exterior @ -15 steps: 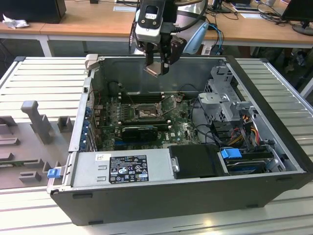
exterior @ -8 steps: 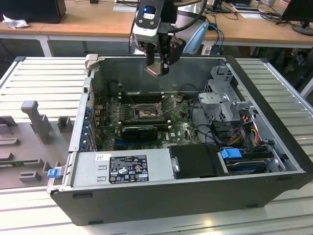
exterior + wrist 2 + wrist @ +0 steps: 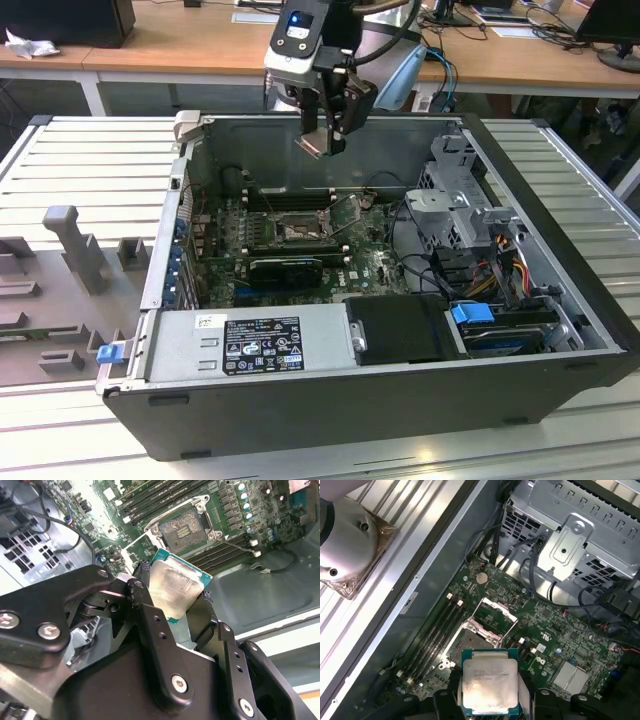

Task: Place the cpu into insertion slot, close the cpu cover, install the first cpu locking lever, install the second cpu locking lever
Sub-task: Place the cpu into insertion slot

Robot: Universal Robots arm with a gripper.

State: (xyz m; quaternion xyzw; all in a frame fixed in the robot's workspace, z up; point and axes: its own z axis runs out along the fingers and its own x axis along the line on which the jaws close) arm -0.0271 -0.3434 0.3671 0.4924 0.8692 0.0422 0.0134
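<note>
My gripper hangs above the open computer case, shut on the cpu. In both wrist views the cpu is a silver-topped square chip with a green rim, pinched at two opposite edges by the black fingers. Well below it lies the insertion slot, its dark pin field uncovered. The cpu cover stands swung up at one side of the slot. A thin metal lever sticks out beside the slot.
Long black memory slots run beside the slot, and a black card lies in front of it. A silver drive cage with cables fills the exterior view's right. The power supply sits in front. Grey fixtures stand outside the case.
</note>
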